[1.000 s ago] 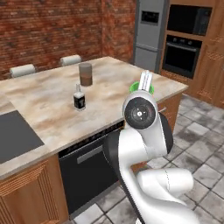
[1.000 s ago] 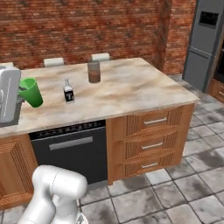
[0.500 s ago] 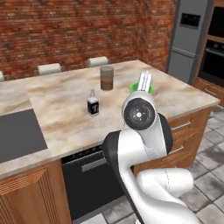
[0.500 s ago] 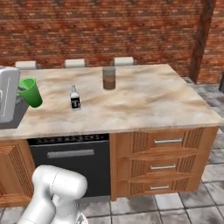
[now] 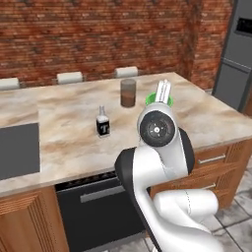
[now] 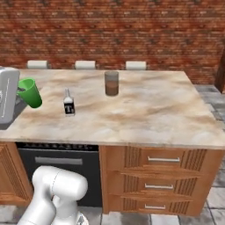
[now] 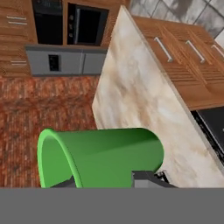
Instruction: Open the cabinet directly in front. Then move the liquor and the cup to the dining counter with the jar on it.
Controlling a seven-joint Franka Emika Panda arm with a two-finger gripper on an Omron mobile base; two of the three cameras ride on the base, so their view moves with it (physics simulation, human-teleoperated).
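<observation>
My gripper [image 6: 19,91] is shut on the bright green cup [image 6: 30,93], held in the air at the near side of the dining counter [image 6: 149,105]. From the left the cup [image 5: 151,100] peeks out green behind the hand, with the gripper [image 5: 164,90] above it. Seen from the hand, the cup [image 7: 105,159] lies sideways between the fingertips [image 7: 146,178], its mouth to the left, over the counter's edge [image 7: 140,96]. The liquor [image 5: 103,123] [image 6: 69,103] stands upright on the marble. The jar [image 5: 128,92] [image 6: 111,83] stands behind it. The cabinet is in the hand's view, at the top left.
Pale stools [image 6: 85,64] line the counter's far side before a brick wall. Wooden drawers [image 6: 162,176] and a black appliance front [image 6: 57,160] sit under the near edge. A dark inset [image 5: 17,150] lies in the counter at left. A grey fridge [image 5: 236,54] stands at right.
The whole scene has shifted as the base moves, so the counter now faces the cameras more squarely. The cup stays in the shut gripper; bottle and jar keep their places on the marble.
</observation>
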